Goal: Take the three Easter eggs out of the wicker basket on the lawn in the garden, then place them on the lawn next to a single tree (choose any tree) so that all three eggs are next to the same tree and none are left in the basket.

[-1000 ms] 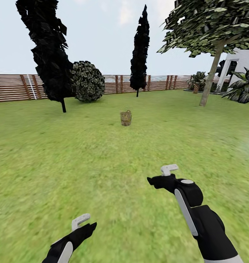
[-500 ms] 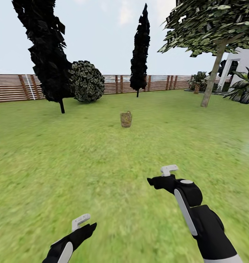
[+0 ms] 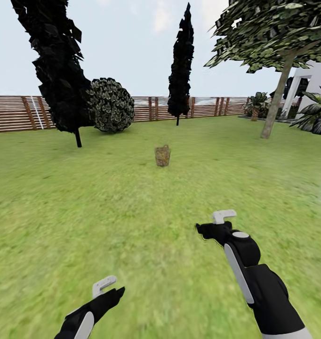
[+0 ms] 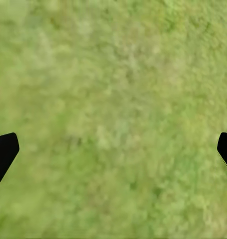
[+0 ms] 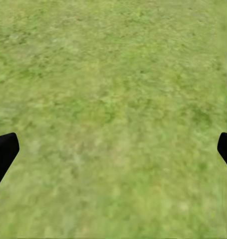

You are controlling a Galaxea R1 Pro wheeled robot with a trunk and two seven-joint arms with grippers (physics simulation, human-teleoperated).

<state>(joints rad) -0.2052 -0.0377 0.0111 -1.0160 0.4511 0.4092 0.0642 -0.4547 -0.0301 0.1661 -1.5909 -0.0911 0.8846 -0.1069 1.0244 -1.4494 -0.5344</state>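
Observation:
The wicker basket (image 3: pixel 162 156) stands alone on the lawn (image 3: pixel 132 212), several metres ahead near the middle of the head view. It is too far and blurred to make out the eggs inside. The tree (image 3: pixel 275 104), with a pale trunk and leafy canopy, rises at the far right. My left gripper (image 3: pixel 111 288) hangs low at the lower left, and my right gripper (image 3: pixel 214 223) is held further forward at the right. In each wrist view the dark fingertips (image 4: pixel 4 152) (image 5: pixel 4 152) sit wide apart over bare grass, so both grippers are open and empty.
Two dark cypress-like trees (image 3: pixel 57 70) (image 3: pixel 180 66) and a round bush (image 3: pixel 112 104) stand before the brown slatted fence (image 3: pixel 14 113) at the back. A white building (image 3: pixel 316 80) and palm-like plants (image 3: pixel 320 115) are at the far right. Open grass lies between me and the basket.
The whole head view has shifted slightly, with the trees drifting outward and the basket a little lower, so the camera has moved. The right gripper sits slightly further right in the picture.

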